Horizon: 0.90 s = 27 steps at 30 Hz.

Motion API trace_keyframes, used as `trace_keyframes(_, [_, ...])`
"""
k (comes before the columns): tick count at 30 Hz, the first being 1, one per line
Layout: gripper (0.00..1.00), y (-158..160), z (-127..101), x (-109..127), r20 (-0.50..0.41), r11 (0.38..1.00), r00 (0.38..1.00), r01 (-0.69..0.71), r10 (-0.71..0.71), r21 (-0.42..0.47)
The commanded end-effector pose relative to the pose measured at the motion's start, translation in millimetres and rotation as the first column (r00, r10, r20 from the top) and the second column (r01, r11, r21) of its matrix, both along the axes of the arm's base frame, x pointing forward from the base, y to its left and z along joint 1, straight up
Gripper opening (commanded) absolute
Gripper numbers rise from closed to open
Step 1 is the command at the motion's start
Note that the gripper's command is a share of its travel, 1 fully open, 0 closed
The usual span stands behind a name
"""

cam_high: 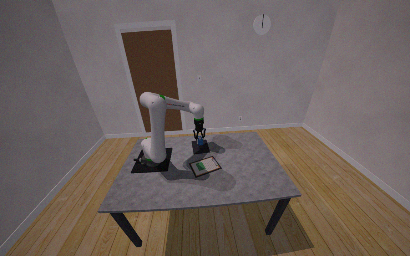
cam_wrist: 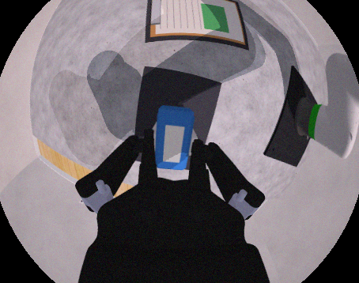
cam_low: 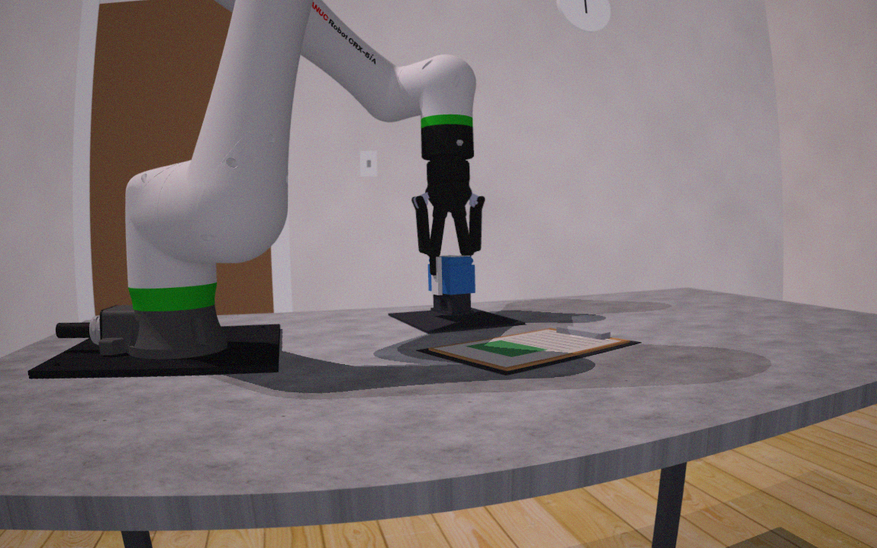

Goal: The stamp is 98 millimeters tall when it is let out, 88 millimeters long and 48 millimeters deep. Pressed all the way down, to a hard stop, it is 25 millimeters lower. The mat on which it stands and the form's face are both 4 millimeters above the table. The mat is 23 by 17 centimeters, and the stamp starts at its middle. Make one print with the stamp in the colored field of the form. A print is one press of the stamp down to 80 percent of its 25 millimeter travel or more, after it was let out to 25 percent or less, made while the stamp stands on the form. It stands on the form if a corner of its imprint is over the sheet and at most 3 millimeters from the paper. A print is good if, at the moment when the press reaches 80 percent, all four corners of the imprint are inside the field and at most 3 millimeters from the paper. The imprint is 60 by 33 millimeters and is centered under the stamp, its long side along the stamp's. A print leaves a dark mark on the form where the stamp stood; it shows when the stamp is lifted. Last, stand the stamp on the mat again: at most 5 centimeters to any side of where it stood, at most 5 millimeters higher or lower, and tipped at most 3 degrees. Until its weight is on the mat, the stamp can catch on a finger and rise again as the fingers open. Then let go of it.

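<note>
Stamp (cam_low: 456, 274) pinched in my gripper (cam_low: 450, 262) at frame centre; lifting crooked could let it slip or snag the mat (cam_low: 488, 318).

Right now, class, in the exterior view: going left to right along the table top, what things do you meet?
Black base plate under the arm → blue stamp gripped in the claw over its dark mat → clipboard form with green field.
</note>
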<state>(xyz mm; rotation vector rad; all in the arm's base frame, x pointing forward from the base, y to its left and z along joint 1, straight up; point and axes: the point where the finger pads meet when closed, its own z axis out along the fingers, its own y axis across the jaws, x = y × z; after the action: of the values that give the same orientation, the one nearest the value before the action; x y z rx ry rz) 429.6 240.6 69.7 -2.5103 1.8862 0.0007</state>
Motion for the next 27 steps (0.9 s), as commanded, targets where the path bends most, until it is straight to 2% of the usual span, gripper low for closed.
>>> trace_keyframes(1, [0.18,0.1,12.3,0.2,0.000,1.000,1.000,0.000,0.000,0.000])
trace_keyframes(6, [0.18,0.0,29.1,0.1,0.000,1.000,1.000,0.000,0.000,0.000])
trace_keyframes(18, [0.18,-3.9,29.9,1.7,0.000,1.000,1.000,-0.002,0.002,0.000])
trace_keyframes(20, [0.18,-25.9,30.1,9.5,0.000,1.000,1.000,-0.013,0.013,0.000])
trace_keyframes(23, [0.18,-91.0,30.3,25.3,0.000,0.999,0.999,-0.051,0.051,0.000])
trace_keyframes(25, [0.18,-118.2,30.3,25.8,0.000,0.996,0.996,-0.084,0.084,0.000])
trace_keyframes(27, [0.18,-118.2,30.3,25.8,0.000,0.996,0.996,-0.084,0.084,0.000])
